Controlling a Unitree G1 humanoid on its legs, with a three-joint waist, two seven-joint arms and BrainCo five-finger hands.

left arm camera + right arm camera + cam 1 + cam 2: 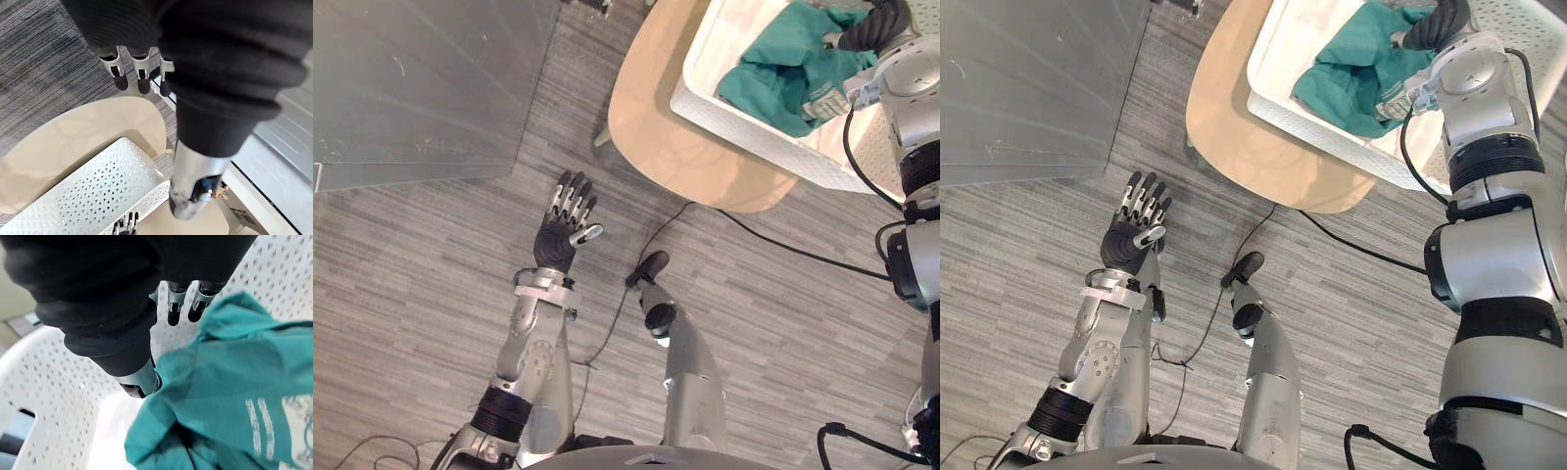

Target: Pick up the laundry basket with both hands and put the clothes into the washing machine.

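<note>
1. Two hands are in play, and only the right one is at the round wooden table [671, 142].
2. On the table's far right part stands the white perforated laundry basket [754, 137]. Its right end reaches past the table's edge.
3. Teal clothes [773, 73] lie bunched inside the basket, in the left part of it. One fold bears pale stripes.
4. From the right of the table, the right arm reaches over the basket's rim, and the right hand [117, 318] hangs inside the basket above the table.
5. Its fingers [173, 308] point at the basket's perforated wall, held close side by side and fairly straight, just above an edge of the teal cloth. The thumb [139, 377] sticks out apart from them, near a fold, and pinches nothing.
6. No cloth is held and no part of the basket is grasped.
7. Off the table, to its near left, the left hand [556, 240] hovers over the grey plank floor [431, 294], well apart from the table's edge.
8. The left hand's fingers [573, 201] are straight and slightly fanned, the thumb out to the side, and they hold nothing.
9. Well left of the table, the flat grey top of the washing machine stands high above the floor.
</note>
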